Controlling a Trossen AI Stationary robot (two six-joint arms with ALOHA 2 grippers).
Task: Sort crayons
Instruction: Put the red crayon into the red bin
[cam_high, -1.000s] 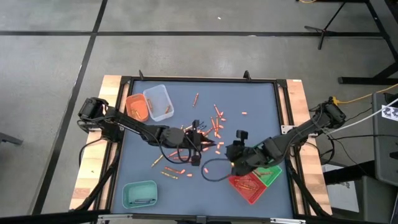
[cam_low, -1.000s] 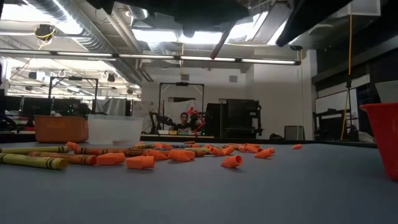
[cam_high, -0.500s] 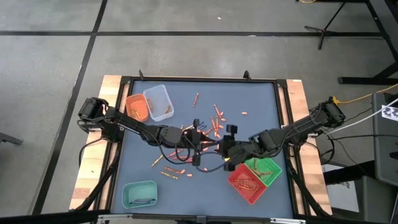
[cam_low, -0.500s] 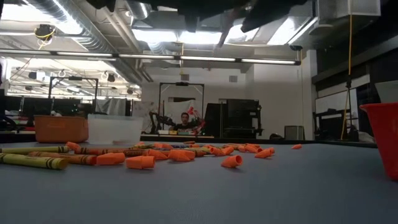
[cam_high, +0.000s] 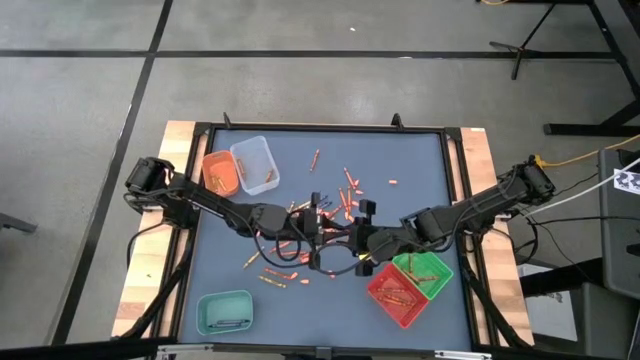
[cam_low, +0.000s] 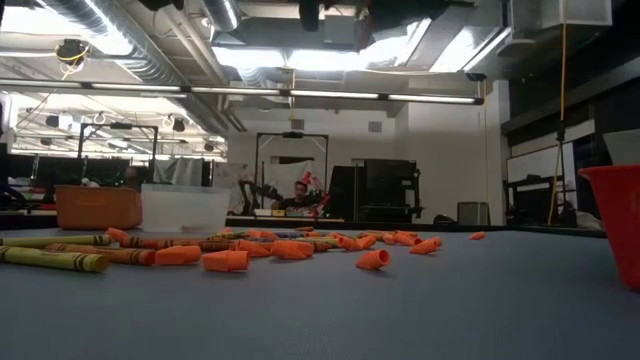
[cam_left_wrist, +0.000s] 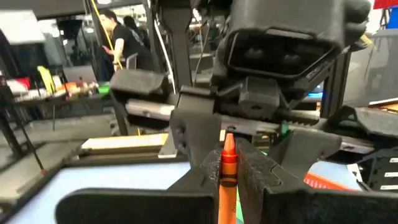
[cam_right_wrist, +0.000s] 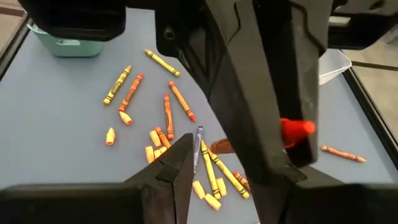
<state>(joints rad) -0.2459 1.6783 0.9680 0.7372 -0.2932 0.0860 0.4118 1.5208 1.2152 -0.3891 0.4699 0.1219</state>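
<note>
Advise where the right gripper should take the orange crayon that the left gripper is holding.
Probably the bare pointed end of the orange crayon, which juts out past the fingers of the left gripper; they are shut over the lower shaft. Bring the open right gripper in head-on from the opposite side, jaws straddling that end.

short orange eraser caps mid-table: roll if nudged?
Probably: the caps look round and tapered, so a push likely curves them away. Small, so likely light and easily scattered. They seem to be hollow eraser caps, so may squash under a hard pinch.
</note>
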